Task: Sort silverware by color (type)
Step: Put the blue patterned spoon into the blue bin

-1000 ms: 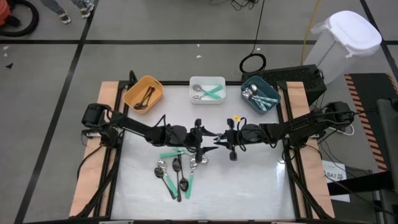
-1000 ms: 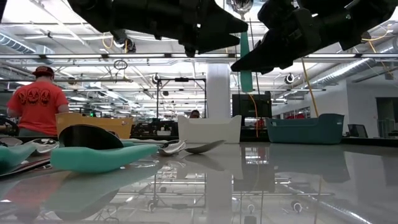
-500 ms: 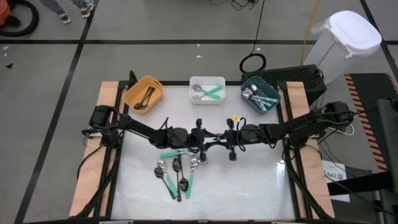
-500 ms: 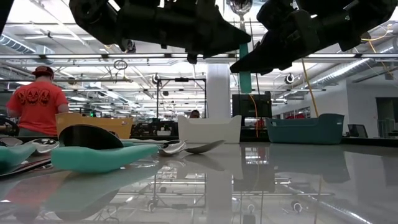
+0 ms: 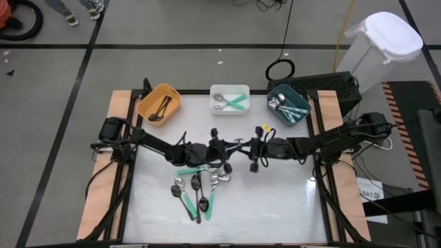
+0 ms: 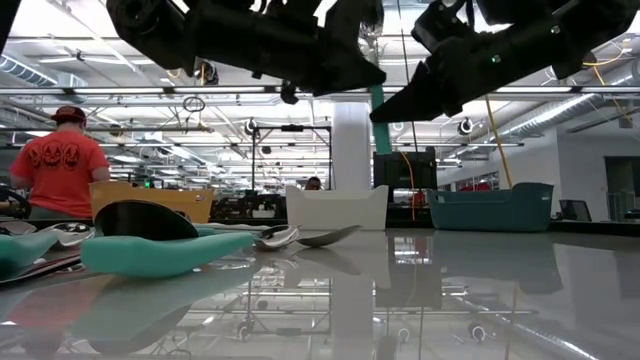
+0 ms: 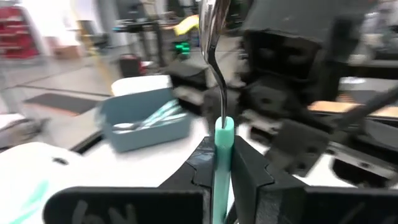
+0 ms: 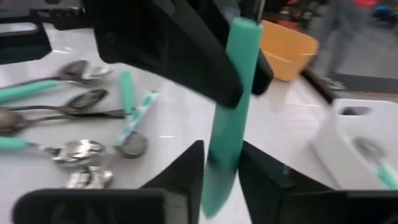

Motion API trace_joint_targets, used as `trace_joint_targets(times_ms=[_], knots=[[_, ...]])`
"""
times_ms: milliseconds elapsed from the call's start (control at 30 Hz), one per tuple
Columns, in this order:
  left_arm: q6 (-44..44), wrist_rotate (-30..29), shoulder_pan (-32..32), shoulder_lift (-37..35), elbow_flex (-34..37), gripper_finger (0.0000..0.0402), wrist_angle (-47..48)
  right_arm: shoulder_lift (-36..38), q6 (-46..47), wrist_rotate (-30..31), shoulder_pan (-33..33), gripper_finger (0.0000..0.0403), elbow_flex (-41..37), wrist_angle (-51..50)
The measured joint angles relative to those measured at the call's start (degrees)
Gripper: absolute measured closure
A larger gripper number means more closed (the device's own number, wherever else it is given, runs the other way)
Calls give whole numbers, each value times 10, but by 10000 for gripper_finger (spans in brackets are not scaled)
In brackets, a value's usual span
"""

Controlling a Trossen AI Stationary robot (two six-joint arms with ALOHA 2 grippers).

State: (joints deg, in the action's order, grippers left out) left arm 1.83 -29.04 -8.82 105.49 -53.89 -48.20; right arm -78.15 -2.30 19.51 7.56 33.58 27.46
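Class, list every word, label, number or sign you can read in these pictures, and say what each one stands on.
None can be read.
White tag beside the table's right edge: dark print, too small to read.
Person's orange shirt: dark round designs, no legible words.

Grey taped floor (image 5: 172,27), bright workshop ceiling lights (image 6: 90,40) beyond.

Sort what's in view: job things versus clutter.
Job: mint-handled spoon aloft between left gripper and right gripper; loose spoons on table; orange bin, white bin, teal bin, each holding spoons.
Clutter: white lidded container, cable loop, person in orange shirt.
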Motion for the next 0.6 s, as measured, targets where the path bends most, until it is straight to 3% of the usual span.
trace_joint_targets(times_ms=[333,467,600], knots=[[-39,-219,-18,0,0,378,-11,0,-40,179,33,184,0,10],[-67,-242,-22,0,0,378,-41,0,-41,194,38,153,0,33],[-93,-242,-22,0,0,378,-72,-13,-36,194,38,148,0,66]])
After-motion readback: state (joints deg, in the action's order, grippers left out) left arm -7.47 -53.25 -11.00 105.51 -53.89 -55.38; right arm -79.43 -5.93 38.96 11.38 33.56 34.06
